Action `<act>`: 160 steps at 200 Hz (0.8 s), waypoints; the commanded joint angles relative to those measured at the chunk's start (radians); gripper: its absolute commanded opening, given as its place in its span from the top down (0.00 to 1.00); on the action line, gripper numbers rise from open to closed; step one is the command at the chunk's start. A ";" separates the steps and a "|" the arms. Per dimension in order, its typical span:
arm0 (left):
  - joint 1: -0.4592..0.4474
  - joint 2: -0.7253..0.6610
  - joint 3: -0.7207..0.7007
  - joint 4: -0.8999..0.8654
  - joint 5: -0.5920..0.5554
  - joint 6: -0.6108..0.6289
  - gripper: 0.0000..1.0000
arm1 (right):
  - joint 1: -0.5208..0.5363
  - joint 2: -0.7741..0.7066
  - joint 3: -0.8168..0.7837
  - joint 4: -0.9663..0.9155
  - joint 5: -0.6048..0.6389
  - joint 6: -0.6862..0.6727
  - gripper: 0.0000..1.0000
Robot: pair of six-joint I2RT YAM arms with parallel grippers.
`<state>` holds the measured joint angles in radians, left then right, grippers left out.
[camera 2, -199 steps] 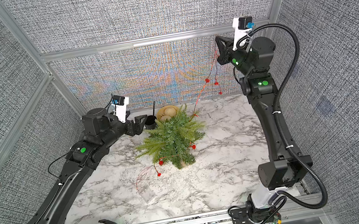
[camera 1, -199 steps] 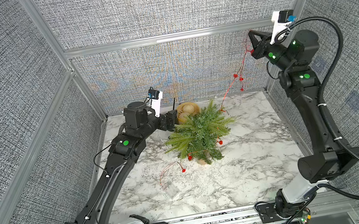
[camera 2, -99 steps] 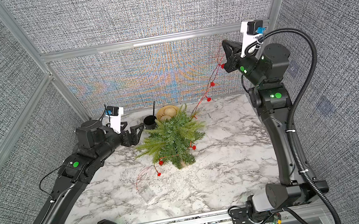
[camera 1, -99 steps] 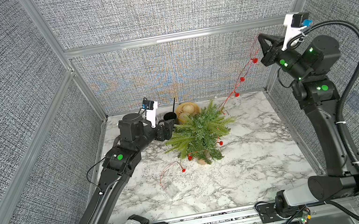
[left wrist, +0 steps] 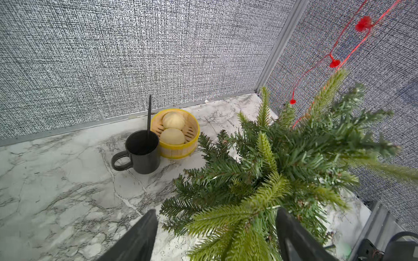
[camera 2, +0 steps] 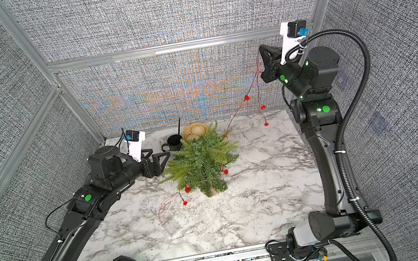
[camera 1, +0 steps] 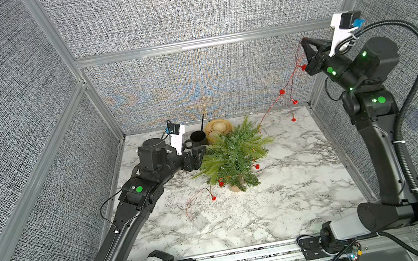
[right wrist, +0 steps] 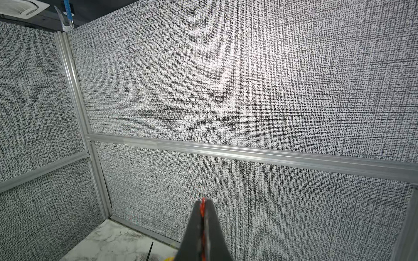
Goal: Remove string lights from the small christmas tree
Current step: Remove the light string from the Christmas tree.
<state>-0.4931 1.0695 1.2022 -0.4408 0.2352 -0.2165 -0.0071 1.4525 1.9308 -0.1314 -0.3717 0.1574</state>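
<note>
- Right end effector [camera 1: 303, 41] is raised high by the back right corner, its jaws pinched tight on the string lights [camera 1: 282, 92]
- The red wire runs down from there to the small christmas tree [camera 1: 232, 156], threads through its fronds and trails onto the desk [camera 1: 285, 196], ending at the clear battery box [camera 1: 200, 220]
- Left end effector [left wrist: 216, 212] is spread wide at the tree's left side, fronds between its jaws, gripping nothing
- The tree stands mid-desk, near a black mug [left wrist: 142, 151]

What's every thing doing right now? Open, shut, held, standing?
Tree: standing.
Lights: partly lifted, partly on the tree.
Right gripper: shut on the lights, raised high.
Left gripper: open, fronds between its fingers.
Battery box: lying on the table.
Mug: upright, stick inside.
Basket: open, two buns inside.
</note>
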 commanded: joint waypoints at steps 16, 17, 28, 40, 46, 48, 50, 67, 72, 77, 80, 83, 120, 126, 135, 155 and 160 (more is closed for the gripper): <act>0.002 0.001 0.006 0.023 0.015 0.004 0.18 | -0.001 0.042 0.063 -0.018 0.000 -0.004 1.00; 0.002 0.001 0.006 0.023 0.015 0.005 0.18 | 0.000 0.043 0.065 -0.019 -0.001 -0.004 1.00; 0.001 -0.002 0.007 0.023 0.015 0.006 0.18 | -0.001 0.059 0.095 -0.026 -0.001 -0.007 1.00; 0.002 -0.005 0.005 0.024 0.014 0.006 0.18 | 0.001 0.074 0.129 -0.039 -0.003 -0.013 1.00; 0.001 -0.005 0.005 0.025 0.015 0.006 0.18 | 0.001 0.080 0.144 -0.046 -0.003 -0.020 1.00; 0.002 -0.005 0.005 0.024 0.014 0.006 0.18 | 0.000 0.082 0.149 -0.049 0.000 -0.023 1.00; 0.001 -0.006 0.005 0.024 0.014 0.008 0.18 | 0.000 0.084 0.153 -0.051 0.001 -0.025 1.00; 0.003 -0.009 0.007 0.019 0.011 0.013 0.18 | 0.000 0.085 0.171 -0.079 0.030 -0.060 1.00; 0.001 -0.011 0.005 0.019 0.010 0.014 0.18 | -0.002 0.082 0.170 -0.087 0.040 -0.072 1.00; 0.002 -0.013 0.004 0.020 0.009 0.015 0.18 | -0.003 0.077 0.166 -0.096 0.050 -0.085 1.00; 0.001 -0.015 0.004 0.020 0.010 0.016 0.18 | -0.004 0.074 0.164 -0.099 0.057 -0.090 1.00; 0.002 -0.016 0.002 0.020 0.010 0.018 0.18 | -0.006 0.070 0.158 -0.102 0.063 -0.097 1.00; 0.002 -0.016 0.003 0.018 0.019 0.030 0.18 | -0.047 0.017 0.063 -0.123 0.104 -0.122 1.00; 0.002 -0.016 0.003 0.018 0.020 0.031 0.18 | -0.054 0.006 0.039 -0.125 0.113 -0.124 1.00; 0.002 -0.015 0.005 0.018 0.021 0.031 0.18 | -0.064 -0.010 0.000 -0.126 0.129 -0.128 1.00; 0.001 -0.011 0.009 0.016 0.024 0.035 0.18 | -0.097 -0.046 -0.098 -0.124 0.157 -0.131 1.00; 0.002 -0.010 0.011 0.016 0.026 0.035 0.18 | -0.106 -0.053 -0.118 -0.126 0.166 -0.130 1.00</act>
<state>-0.4931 1.0561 1.2041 -0.4408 0.2459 -0.1909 -0.0853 1.4281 1.8862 -0.2504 -0.2604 0.0402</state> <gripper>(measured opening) 0.822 0.066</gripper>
